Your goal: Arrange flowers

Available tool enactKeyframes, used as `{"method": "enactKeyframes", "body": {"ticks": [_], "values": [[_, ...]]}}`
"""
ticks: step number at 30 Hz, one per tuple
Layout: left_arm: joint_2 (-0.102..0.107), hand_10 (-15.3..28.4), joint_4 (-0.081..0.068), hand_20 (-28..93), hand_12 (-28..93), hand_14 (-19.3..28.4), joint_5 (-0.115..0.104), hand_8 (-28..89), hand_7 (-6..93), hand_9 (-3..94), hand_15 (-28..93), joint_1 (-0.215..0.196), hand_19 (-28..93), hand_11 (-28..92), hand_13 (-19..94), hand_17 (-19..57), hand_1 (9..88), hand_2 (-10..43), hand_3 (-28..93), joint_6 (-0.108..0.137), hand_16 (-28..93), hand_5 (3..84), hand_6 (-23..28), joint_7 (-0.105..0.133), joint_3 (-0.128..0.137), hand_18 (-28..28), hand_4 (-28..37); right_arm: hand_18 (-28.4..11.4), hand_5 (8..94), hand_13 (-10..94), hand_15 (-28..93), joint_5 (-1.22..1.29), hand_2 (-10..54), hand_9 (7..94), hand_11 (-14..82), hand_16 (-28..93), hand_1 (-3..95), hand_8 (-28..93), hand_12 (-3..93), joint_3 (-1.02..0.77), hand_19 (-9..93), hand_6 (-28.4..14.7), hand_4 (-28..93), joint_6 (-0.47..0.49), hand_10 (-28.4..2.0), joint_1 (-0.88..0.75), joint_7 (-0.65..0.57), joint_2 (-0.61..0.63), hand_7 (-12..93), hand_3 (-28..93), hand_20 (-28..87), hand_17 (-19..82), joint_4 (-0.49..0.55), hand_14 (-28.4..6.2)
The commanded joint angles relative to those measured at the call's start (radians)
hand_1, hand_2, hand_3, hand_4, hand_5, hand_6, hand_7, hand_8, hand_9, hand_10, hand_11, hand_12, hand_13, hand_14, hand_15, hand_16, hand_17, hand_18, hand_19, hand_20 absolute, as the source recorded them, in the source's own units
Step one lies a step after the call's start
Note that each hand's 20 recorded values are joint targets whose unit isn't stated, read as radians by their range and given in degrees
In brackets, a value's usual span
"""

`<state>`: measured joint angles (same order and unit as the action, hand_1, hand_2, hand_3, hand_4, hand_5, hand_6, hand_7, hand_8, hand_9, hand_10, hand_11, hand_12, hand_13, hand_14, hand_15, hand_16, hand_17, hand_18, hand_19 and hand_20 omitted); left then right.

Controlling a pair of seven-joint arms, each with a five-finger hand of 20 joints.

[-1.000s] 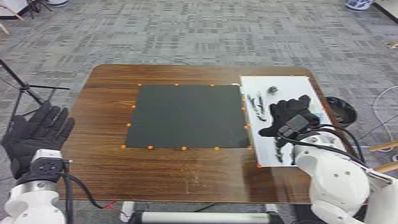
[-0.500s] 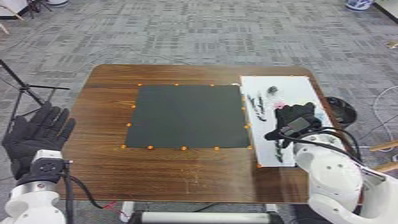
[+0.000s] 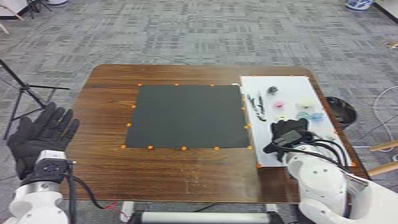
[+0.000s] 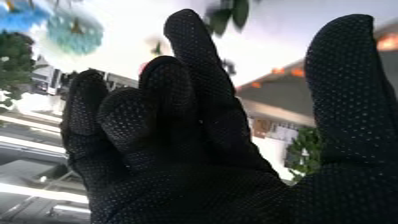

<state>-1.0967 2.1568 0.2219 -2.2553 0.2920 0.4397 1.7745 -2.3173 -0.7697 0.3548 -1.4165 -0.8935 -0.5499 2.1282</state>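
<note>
I've got black, pale-dotted fabric on my right hand (image 3: 286, 130); beyond it, a pink flower (image 3: 278, 104) and a pale blue flower (image 3: 316, 116); left of it, a dark grey square mat (image 3: 188, 117).

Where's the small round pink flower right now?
In the head view, the pink flower lies on the white rectangular sheet at the right, left of the pale yellow flower.
</note>
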Motion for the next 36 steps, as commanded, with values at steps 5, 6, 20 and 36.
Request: {"method": "enactKeyframes", "body": {"ticks": [5,6,20,36], "values": [[-0.002,17.3,0.003,11,11,16.1,0.002,-8,11.7,34.9,32,-0.003,39,24,25,-6.5,22.8,13.7,78,0.002,-5,45.4,11.0,-0.003,-0.004,15.3,-28.3,-28.4,72.1,59,74,0.037,-9.5,65.5,54.6,51,32.3,-6,52.7,-0.059,73,-7.5,-16,0.003,-21.0,-0.061,-0.018,-0.015,20,65,51,25,-0.008,-23.8],[-0.003,17.3,0.004,11,11,16.1,-0.005,-8,11.7,34.9,32,-0.003,39,24,25,-6.5,22.8,13.7,78,-0.001,-5,45.4,11.0,-0.002,-0.005,15.3,-28.3,-28.4,72.2,59,74,0.050,-9.5,65.6,54.5,50,32.5,-6,52.1,-0.062,72,-7.5,-16,0.009,-20.9,-0.061,-0.021,-0.019,20,66,51,25,-0.011,-23.7],[-0.005,17.1,-0.003,11,10,16.2,-0.026,-8,10.4,35.0,32,0.007,39,23,25,-6.6,22.5,13.4,79,-0.013,-5,45.1,10.6,-0.004,-0.004,15.4,-28.3,-28.4,72.9,60,72,0.065,-9.5,69.2,49.7,48,47.6,13,55.4,-0.047,72,-5.9,-19,0.059,-16.1,-0.084,-0.028,-0.092,19,67,47,24,-0.072,-20.6],[-0.007,17.1,-0.003,11,10,16.3,-0.029,-8,9.4,35.2,31,0.001,39,22,25,-6.7,22.5,13.3,79,-0.014,-5,45.1,10.6,0.003,0.008,15.4,-28.3,-28.4,73.2,65,72,0.087,-9.0,72.0,44.5,46,50.8,28,64.6,-0.100,75,-3.9,-9,-0.005,-12.4,-0.094,-0.074,-0.120,33,71,46,28,-0.044,-18.3]]}}
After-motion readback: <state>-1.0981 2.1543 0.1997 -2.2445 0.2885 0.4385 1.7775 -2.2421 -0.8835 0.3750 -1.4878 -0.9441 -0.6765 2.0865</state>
